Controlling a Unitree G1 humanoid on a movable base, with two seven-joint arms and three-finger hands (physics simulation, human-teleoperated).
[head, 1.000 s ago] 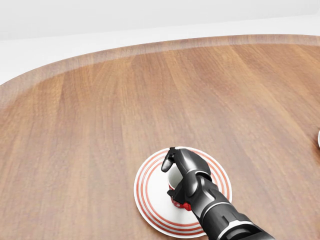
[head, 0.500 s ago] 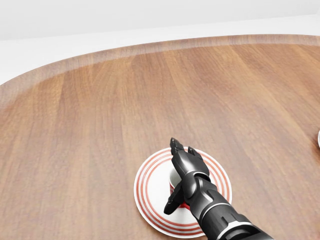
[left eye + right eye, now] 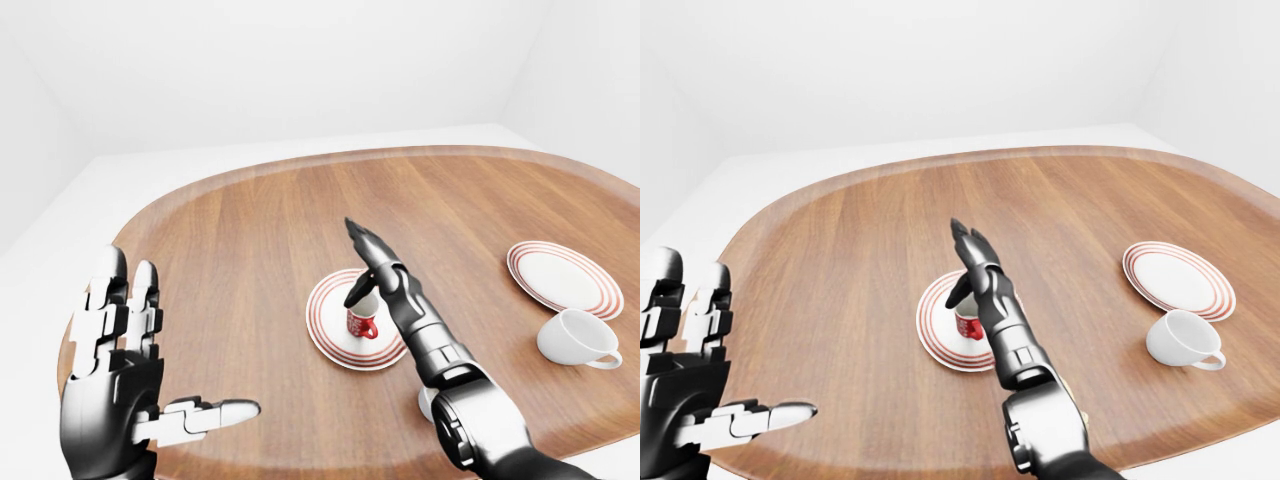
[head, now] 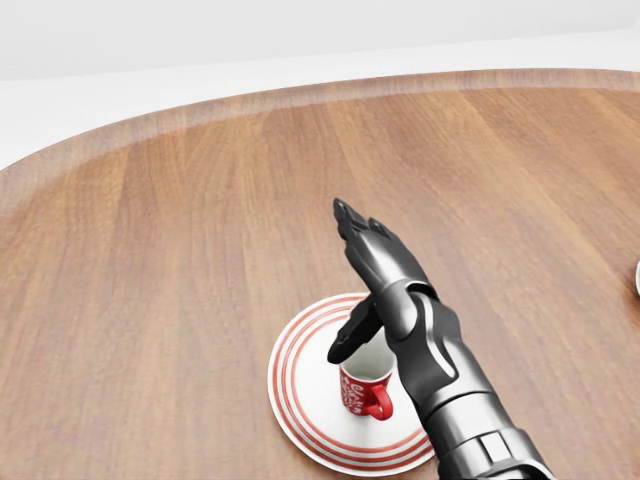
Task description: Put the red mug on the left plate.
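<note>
The red mug (image 4: 364,386) stands upright on the left plate (image 4: 300,400), a white plate with red rings, low in the head view. My right hand (image 4: 352,285) is open just above the mug, fingers stretched toward the top of the view and the thumb hanging over the mug's rim. It does not hold the mug. The mug (image 3: 362,322) and the plate (image 3: 325,335) also show in the left-eye view. My left hand (image 3: 150,385) is open and empty at the lower left of that view, away from the plate.
A second red-ringed plate (image 3: 565,278) lies at the right of the round wooden table (image 3: 240,230). A white mug (image 3: 575,338) stands just below that plate, near the table's edge. White floor and walls surround the table.
My right hand has let go of the red mug, opened its fingers and risen above it. The mug stays upright on the left plate.
</note>
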